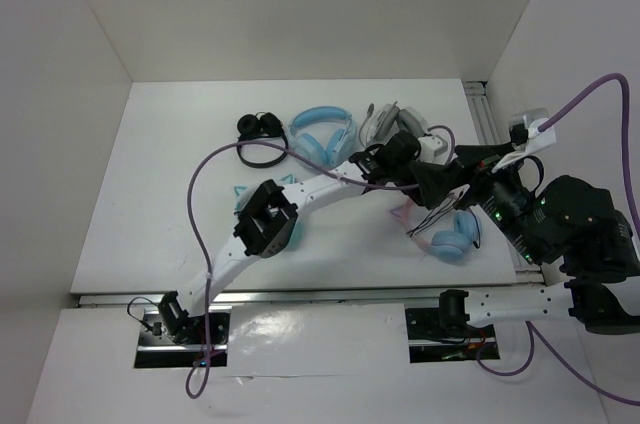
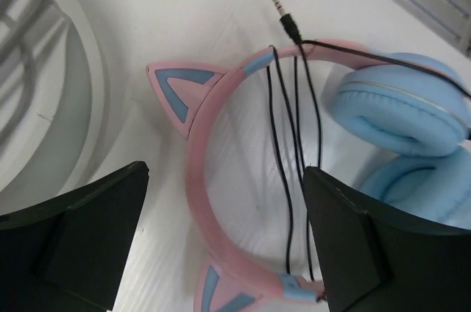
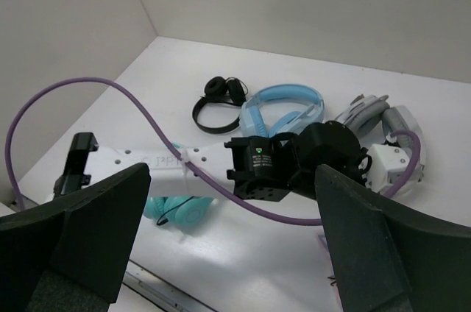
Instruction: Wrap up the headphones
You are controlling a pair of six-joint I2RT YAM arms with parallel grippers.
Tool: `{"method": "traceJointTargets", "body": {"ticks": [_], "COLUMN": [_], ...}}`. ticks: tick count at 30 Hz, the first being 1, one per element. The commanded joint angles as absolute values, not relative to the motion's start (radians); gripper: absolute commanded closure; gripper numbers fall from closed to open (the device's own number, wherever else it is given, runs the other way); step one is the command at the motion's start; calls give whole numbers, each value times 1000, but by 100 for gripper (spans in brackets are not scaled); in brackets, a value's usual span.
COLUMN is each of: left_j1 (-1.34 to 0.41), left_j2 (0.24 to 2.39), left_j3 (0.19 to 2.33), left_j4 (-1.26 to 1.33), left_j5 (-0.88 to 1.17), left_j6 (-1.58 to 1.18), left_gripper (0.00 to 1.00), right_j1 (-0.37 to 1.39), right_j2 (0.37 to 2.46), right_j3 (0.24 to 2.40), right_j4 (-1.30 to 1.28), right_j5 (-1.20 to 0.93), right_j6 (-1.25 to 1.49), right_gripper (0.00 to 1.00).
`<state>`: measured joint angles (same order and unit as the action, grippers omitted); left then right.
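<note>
**Partway Through the Wrap**

Lying flat on the white surface, right of centre: pink cat-ear headphones. Poised over the headband, fingers apart and gripping nothing: left gripper. Raised well clear, fingers likewise spread and empty: right gripper. Apparently looped several times across the band's arch: thin black cable. Loose beyond the band, probably left to tuck: plug. Largely covered in the overhead view; impossible to tell whether loops pass underneath.

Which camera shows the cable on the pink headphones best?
The left wrist view: the cable crosses the pink headband several times, its plug lying loose. The top view shows only thin strands, half covered; the right wrist view shows none clearly.
</note>
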<state>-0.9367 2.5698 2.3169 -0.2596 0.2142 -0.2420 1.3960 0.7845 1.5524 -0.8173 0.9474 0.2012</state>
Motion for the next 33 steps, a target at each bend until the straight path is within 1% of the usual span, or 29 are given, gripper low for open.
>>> {"method": "traceJointTargets", "body": {"ticks": [1, 4, 5, 6, 8, 9, 10, 11, 12, 13, 14, 15, 16, 17, 18, 19, 21, 22, 27, 29, 33], "left_j1": [-919, -894, -894, -894, -894, -894, -894, -894, -894, -894, -894, -894, -894, -894, -894, -894, -894, -894, -894, -894, -894], "left_j2": [2384, 2294, 2251, 2161, 2068, 2016, 1900, 1832, 1760, 1685, 1522, 1438, 1352, 1266, 1103, 1025, 895, 797, 609, 537, 469], "left_j3": [2283, 2215, 2142, 2113, 2071, 2012, 1975, 1927, 1810, 1742, 1673, 1546, 1489, 1438, 1396, 1340, 1309, 1308, 1327, 1327, 1313], "left_j4": [-181, -190, -190, -201, -257, -312, -343, -365, -403, -422, -442, -466, -519, -546, -578, -610, -721, -765, -1035, -1109, -1173], "left_j5": [215, 138, 89, -40, -193, -331, -381, -411, -472, -509, -547, -584, -642, -652, -652, -652, -641, -641, -623, -623, -646], "left_j6": [-256, -256, -256, -256, -268, -284, -284, -293, -293, -328, -350, -374, -426, -446, -468, -495, -512, -528, -617, -641, -672], "left_gripper": [1, 1, 1, 1, 1, 1, 1, 1, 1, 1, 1, 1, 1, 1, 1, 1, 1, 1, 1, 1, 1], "right_j1": [1391, 1391, 1391, 1391, 1391, 1382, 1382, 1382, 1382, 1382, 1382, 1382, 1382, 1373, 1373, 1373, 1362, 1362, 1319, 1310, 1310], "right_j2": [788, 788, 788, 788, 788, 788, 799, 814, 824, 824, 837, 838, 848, 848, 848, 848, 833, 833, 784, 775, 764], "right_j3": [1562, 1580, 1589, 1598, 1611, 1611, 1620, 1620, 1620, 1620, 1620, 1620, 1632, 1641, 1650, 1651, 1664, 1664, 1664, 1664, 1641], "right_j4": [-816, -816, -816, -816, -830, -830, -845, -876, -887, -899, -922, -937, -959, -983, -1035, -1060, -1104, -1118, -1227, -1250, -1269], "right_j5": [937, 914, 914, 904, 904, 919, 942, 963, 992, 1038, 1039, 1051, 1060, 1060, 1048, 1048, 1023, 1023, 953, 953, 943], "right_j6": [210, 210, 219, 219, 219, 219, 230, 239, 261, 273, 273, 293, 332, 348, 362, 389, 390, 390, 425, 445, 456], "right_gripper": [0, 0, 0, 0, 0, 0, 0, 0, 0, 0, 0, 0, 0, 0, 0, 0, 0, 0, 0, 0, 0]}}
